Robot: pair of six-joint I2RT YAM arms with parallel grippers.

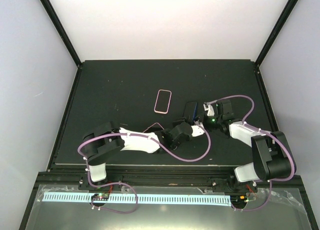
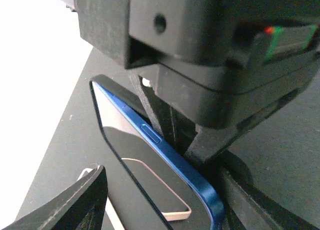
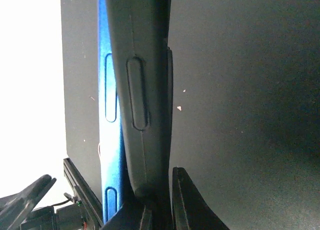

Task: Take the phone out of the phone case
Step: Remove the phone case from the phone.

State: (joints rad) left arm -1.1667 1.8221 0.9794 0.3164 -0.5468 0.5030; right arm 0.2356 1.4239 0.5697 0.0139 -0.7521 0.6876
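Both wrist views show right gripper [image 3: 159, 210] clamping the case [image 3: 142, 90] edge; left gripper [image 2: 170, 202] straddles the phone [image 2: 145, 162], unclosed.

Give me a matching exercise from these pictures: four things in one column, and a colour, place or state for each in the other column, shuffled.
Column one:
1. phone
2. dark case
3. pink-rimmed object
4. left tool

Column two:
A. lying flat on the table, apart from both arms
B. blue edge
C. open
D. pinched by the right tool

Pairs: 1-B, 2-D, 3-A, 4-C.
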